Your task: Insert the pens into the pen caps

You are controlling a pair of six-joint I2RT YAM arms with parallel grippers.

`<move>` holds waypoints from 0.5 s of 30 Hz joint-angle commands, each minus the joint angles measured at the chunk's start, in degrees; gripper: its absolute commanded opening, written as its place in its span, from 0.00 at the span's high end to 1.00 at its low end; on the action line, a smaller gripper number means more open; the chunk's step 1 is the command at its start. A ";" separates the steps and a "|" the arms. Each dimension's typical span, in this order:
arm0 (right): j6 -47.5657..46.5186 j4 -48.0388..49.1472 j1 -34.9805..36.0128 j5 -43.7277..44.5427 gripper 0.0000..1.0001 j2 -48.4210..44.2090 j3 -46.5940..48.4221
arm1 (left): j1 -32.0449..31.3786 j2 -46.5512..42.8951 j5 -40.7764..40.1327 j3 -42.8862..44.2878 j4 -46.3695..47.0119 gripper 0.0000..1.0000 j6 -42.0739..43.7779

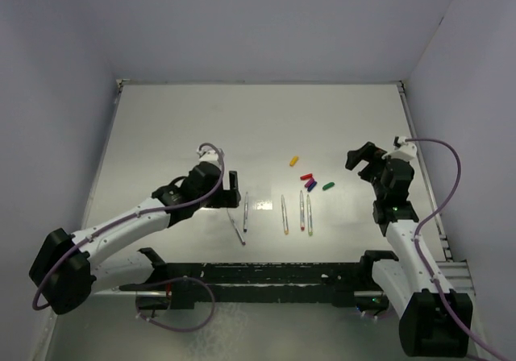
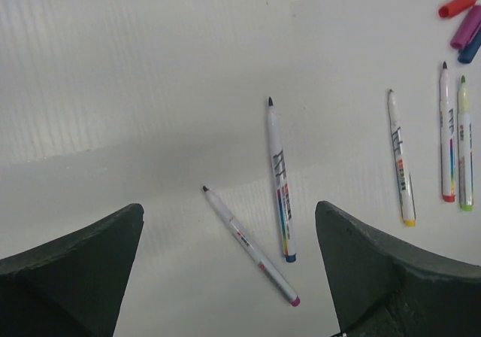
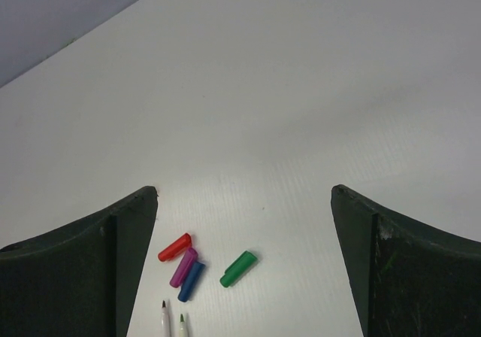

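- Pens [image 1: 284, 213]: all five lie bare on the table [image 1: 161, 127] with their tips uncovered. As far as the views show, no part of the task is done.
- Three pens lie roughly parallel near the middle of the table. The other two lie to their left: the blue-ended pen [image 2: 279, 183] is about straight, and the pink-ended pen [image 2: 248, 244] is slanted beside it, their rear ends near but apart.
- The caps [image 1: 306, 176] sit just beyond the pen tips, touching no pen.
- The red cap [image 3: 174, 247], purple cap [image 3: 183, 267] and blue cap [image 3: 191, 281] are bunched together. The green cap [image 3: 238, 268] lies just beside them on the right, and the yellow cap [image 1: 294, 160] lies alone farther back.
- The left claw [image 2: 229, 206] is spread wide and grasps nothing. It hangs over the two left-hand pens.
- The right claw [image 3: 244, 190] is also spread wide and empty. It is poised above the table to the right of the bunched caps, not over them.
- What is left, as I judge it, is all five pairings: lift a pen, lift its cap, and press the tip in. From where the claws stand, the left looks set for a pen and the right for a cap.
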 commanded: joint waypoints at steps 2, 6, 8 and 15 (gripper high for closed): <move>-1.07 -1.28 -0.04 2.91 0.00 -2.44 2.38 | -5.99 2.83 -1.23 2.65 -5.26 0.02 -6.42; -1.07 -2.18 -0.04 2.39 0.00 -2.45 2.77 | -10.12 5.09 -2.10 4.20 -9.88 0.08 -8.97; -1.07 -2.16 -0.04 1.76 0.00 -2.48 2.67 | -10.92 5.81 -2.40 4.21 -11.10 0.10 -9.69; -0.90 -1.75 -0.03 0.33 0.00 -2.31 2.25 | -11.45 6.37 -3.40 3.98 -12.06 0.19 -11.33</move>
